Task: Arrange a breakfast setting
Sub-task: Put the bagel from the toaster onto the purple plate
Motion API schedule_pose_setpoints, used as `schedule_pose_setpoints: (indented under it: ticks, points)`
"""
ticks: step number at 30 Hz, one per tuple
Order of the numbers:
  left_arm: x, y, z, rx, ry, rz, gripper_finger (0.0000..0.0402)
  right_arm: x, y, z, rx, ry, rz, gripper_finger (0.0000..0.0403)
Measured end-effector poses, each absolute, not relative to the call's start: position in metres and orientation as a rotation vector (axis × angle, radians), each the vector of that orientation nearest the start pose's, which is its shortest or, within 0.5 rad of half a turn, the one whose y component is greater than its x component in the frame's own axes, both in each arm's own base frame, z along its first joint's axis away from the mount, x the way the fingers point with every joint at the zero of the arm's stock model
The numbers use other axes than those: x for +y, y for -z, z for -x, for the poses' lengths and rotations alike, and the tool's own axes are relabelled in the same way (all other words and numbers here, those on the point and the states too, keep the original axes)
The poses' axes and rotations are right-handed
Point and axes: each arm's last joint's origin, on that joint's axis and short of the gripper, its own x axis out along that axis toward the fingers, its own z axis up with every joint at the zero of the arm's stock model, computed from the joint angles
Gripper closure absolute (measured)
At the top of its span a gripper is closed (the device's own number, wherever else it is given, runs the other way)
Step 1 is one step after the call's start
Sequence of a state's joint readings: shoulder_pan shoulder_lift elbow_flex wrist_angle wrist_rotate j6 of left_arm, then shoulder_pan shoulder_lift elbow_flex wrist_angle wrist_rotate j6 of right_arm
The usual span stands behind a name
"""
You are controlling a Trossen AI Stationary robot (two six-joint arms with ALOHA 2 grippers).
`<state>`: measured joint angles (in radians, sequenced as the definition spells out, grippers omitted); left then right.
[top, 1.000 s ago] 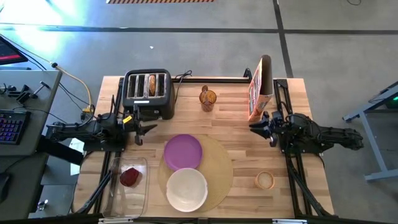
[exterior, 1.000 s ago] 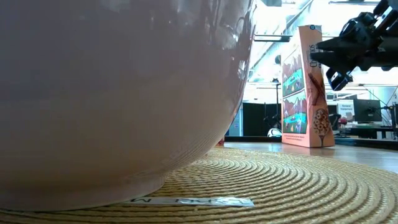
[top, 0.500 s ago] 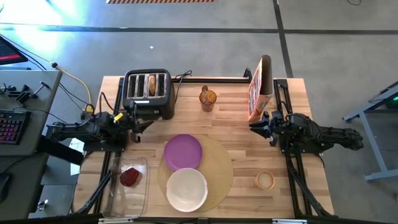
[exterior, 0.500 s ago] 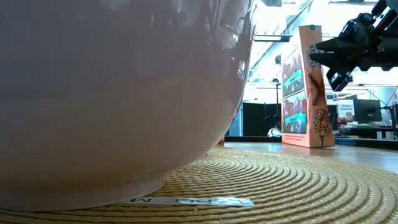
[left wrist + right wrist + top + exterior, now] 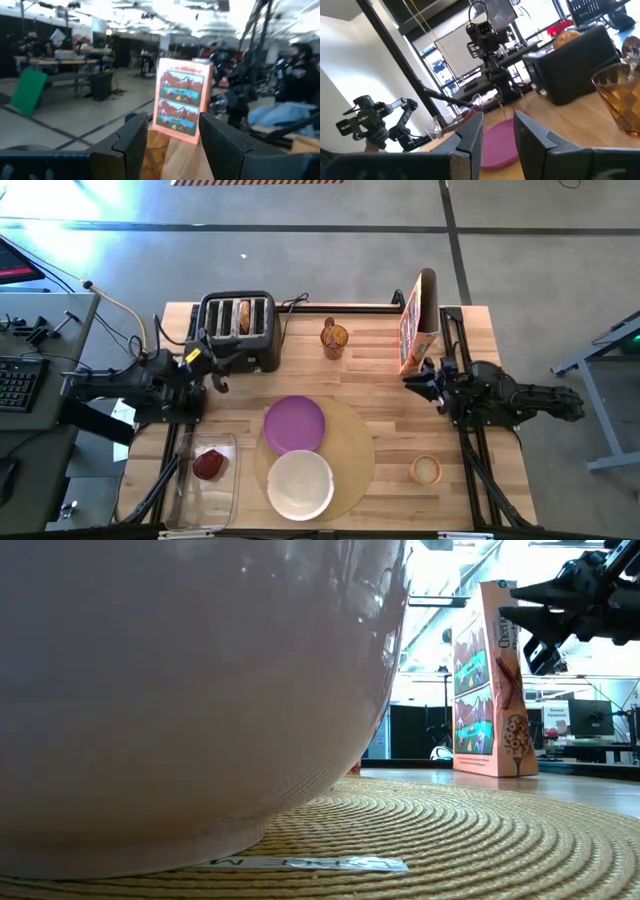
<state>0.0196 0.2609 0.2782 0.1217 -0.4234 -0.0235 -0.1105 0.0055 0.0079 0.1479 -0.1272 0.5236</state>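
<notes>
A round tan placemat [image 5: 350, 445] lies at the table's near middle. On it rest a purple plate [image 5: 295, 423] and a white bowl [image 5: 300, 483], which fills the low view [image 5: 200, 690]. A bagel [image 5: 243, 317] stands in a slot of the black toaster [image 5: 238, 330]. A dark red food piece [image 5: 209, 464] lies in a clear container [image 5: 205, 480]. My left gripper [image 5: 218, 368] [image 5: 173, 120] hovers open beside the toaster's near side, pointing about level. My right gripper [image 5: 408, 380] [image 5: 498, 117] hovers open near the cereal box [image 5: 420, 320], holding nothing.
An amber glass [image 5: 334, 338] stands at the far middle, between toaster and cereal box. A small tan round object [image 5: 426, 469] lies near the right front. Bare wood [image 5: 400, 410] lies between the placemat and the right arm. People and desks show beyond the table.
My left gripper has risen and gone toward the far edge, up beside the toaster. It has tipped from slanting down to about level. My right gripper has tipped up slightly in place.
</notes>
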Motion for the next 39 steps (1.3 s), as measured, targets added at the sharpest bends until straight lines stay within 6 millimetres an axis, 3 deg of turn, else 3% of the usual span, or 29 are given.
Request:
schedule_pose_setpoints:
  ticks: [7,17,24,33,39]
  points:
    - [0.018,-0.276,-0.119,-0.051,-0.595,0.036,0.0234,-0.007,-0.192,-0.093,-0.263,-0.086,-0.482,0.0313]
    - [0.036,-0.307,-0.140,0.043,-0.918,0.012,0.0234,-0.008,-0.200,-0.091,-0.298,-0.056,-0.482,0.0313]
    - [0.060,-0.299,-0.157,0.181,-1.118,-0.017,0.0234,-0.008,-0.201,-0.091,-0.305,-0.038,-0.485,0.0313]
    - [0.087,-0.284,-0.169,0.275,-1.195,0.001,0.0234,-0.008,-0.202,-0.091,-0.307,-0.045,-0.524,0.0313]
    - [0.103,-0.297,-0.168,0.359,-1.157,0.106,0.0234,-0.008,-0.202,-0.091,-0.308,-0.047,-0.536,0.0313]
